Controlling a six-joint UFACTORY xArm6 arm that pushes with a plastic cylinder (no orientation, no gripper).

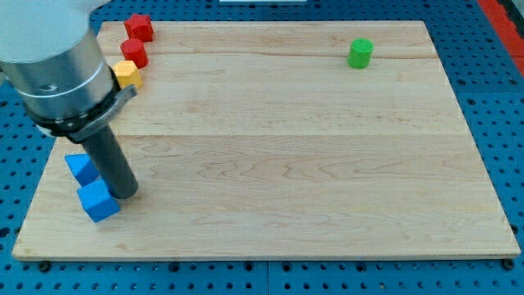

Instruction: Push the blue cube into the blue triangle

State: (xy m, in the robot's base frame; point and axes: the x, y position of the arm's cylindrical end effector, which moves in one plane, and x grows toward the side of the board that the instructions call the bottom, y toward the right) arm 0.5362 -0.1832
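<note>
The blue cube lies near the board's bottom left corner. The blue triangle lies just above and left of it, partly hidden behind the rod; the two look close or touching. My tip rests on the board right beside the cube's upper right side, to the right of the triangle. The rod rises up and to the left to the big grey arm body in the view's top left.
A red star-like block, a red cylinder and a yellow block stand in a column at the board's top left edge. A green cylinder stands at the top right. The wooden board lies on a blue perforated table.
</note>
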